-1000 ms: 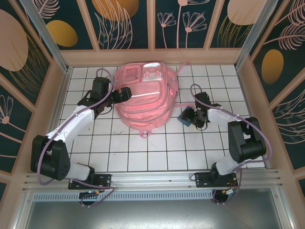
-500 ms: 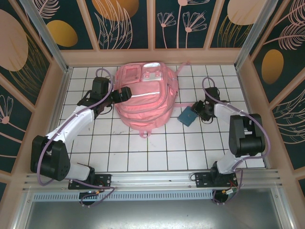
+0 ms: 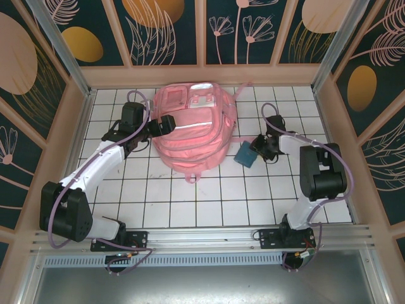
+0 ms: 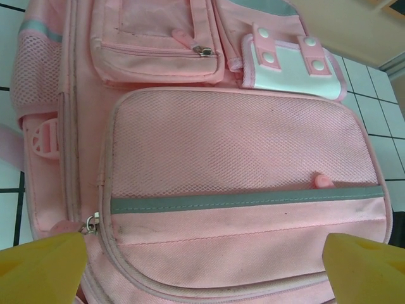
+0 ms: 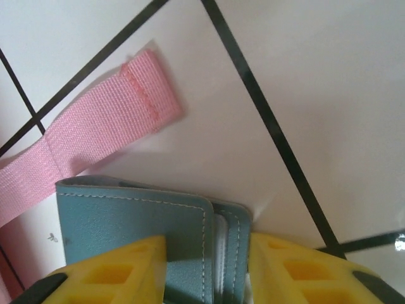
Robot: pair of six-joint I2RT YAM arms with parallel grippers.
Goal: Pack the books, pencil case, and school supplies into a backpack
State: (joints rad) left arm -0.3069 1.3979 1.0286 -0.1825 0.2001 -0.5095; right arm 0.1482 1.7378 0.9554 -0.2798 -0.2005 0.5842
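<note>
The pink backpack lies flat at the back middle of the tiled table, front pockets up. My left gripper hovers open at its left side. In the left wrist view its yellow fingertips stand wide apart over the backpack's lower front pocket. A teal-blue notebook with stitched edges and rounded corners sits just right of the backpack. My right gripper is at its right edge. Up close, the right gripper is closing on the notebook, one yellow finger on each side of its edge.
A loose pink strap from the backpack lies on the white tiles beside the notebook, also seen from above as a thin strap. Wooden walls enclose the table on three sides. Open tiles stretch in front of the backpack.
The right gripper's jaws have narrowed onto the notebook's edge, and the right wrist has shifted back and right. The notebook has turned slightly. The left arm has not moved.
</note>
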